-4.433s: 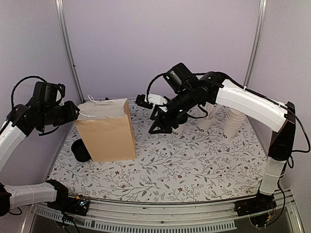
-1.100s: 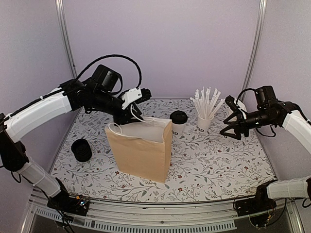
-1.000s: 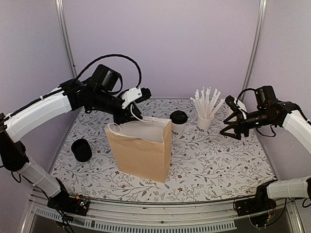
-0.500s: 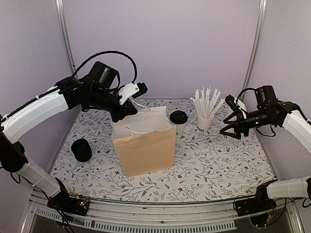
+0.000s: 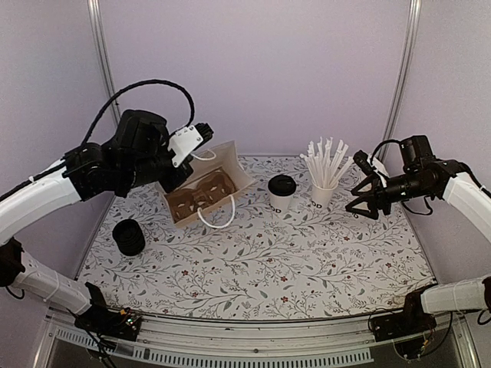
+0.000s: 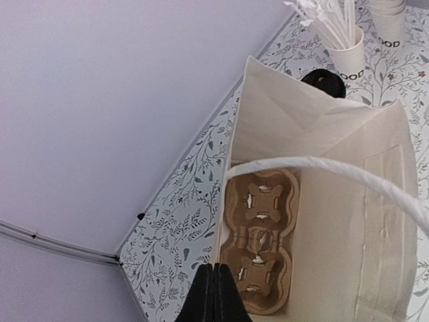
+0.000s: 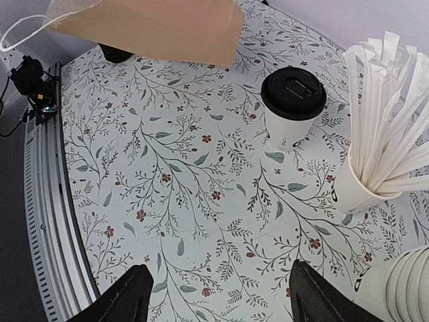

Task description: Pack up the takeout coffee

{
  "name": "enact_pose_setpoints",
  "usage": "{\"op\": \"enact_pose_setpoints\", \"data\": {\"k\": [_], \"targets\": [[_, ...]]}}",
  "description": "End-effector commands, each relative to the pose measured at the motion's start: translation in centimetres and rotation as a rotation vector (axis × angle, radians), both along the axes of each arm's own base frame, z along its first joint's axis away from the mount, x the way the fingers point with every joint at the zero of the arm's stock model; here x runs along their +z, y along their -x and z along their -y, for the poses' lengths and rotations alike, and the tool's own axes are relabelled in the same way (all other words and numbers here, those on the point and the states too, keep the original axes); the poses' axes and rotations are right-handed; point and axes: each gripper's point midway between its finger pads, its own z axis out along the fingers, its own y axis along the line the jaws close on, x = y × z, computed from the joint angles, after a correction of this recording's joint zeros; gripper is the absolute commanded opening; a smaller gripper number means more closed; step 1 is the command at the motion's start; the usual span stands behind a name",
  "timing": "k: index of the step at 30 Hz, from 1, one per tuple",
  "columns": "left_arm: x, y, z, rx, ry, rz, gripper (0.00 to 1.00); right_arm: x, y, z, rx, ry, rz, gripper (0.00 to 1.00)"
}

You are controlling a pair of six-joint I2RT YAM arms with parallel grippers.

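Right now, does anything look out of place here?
The brown paper bag is tipped steeply instead of standing, apparently hanging from the shut left gripper. Its mouth faces the top camera, showing a cardboard cup carrier inside. The lidded coffee cup stands outside.

The left arm (image 5: 46, 193) is raised at the far left, wrist tipped down, and the left gripper (image 6: 216, 293) is pinched tight. The right arm (image 5: 469, 192) reaches in from the right, and the right gripper (image 7: 221, 302) hangs with its jaws spread wide, facing left.

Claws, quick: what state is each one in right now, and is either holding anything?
Left claw: closed, gripping the paper bag.
Right claw: open, holding nothing.
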Motion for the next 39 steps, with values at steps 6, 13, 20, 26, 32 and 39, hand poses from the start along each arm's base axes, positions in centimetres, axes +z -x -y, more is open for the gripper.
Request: {"op": "enact_pose_setpoints", "data": {"k": [6, 13, 20, 26, 32, 39], "targets": [[0.7, 1.3, 1.1, 0.067, -0.013, 0.214, 0.00, 0.0, -0.1, -0.1, 0.000, -0.018, 0.000, 0.74], [-0.9, 4.9, 4.4, -0.060, -0.031, 0.179, 0.00, -0.7, -0.1, 0.0, -0.002, -0.011, -0.006, 0.74], [-2.9, 11.0, 7.4, -0.196, -0.092, 0.147, 0.00, -0.9, 0.0, 0.1, -0.006, -0.006, -0.006, 0.74], [-3.8, 15.8, 10.0, -0.293, -0.101, 0.116, 0.00, -1.3, -0.3, -0.1, 0.001, -0.010, -0.025, 0.74], [-5.6, 20.9, 11.7, -0.358, -0.156, 0.062, 0.00, -1.6, -0.5, -0.2, 0.009, -0.010, -0.046, 0.74], [-7.8, 24.6, 12.5, -0.399, -0.203, -0.005, 0.00, -2.0, -0.6, -0.5, 0.023, -0.018, -0.073, 0.74]]}}
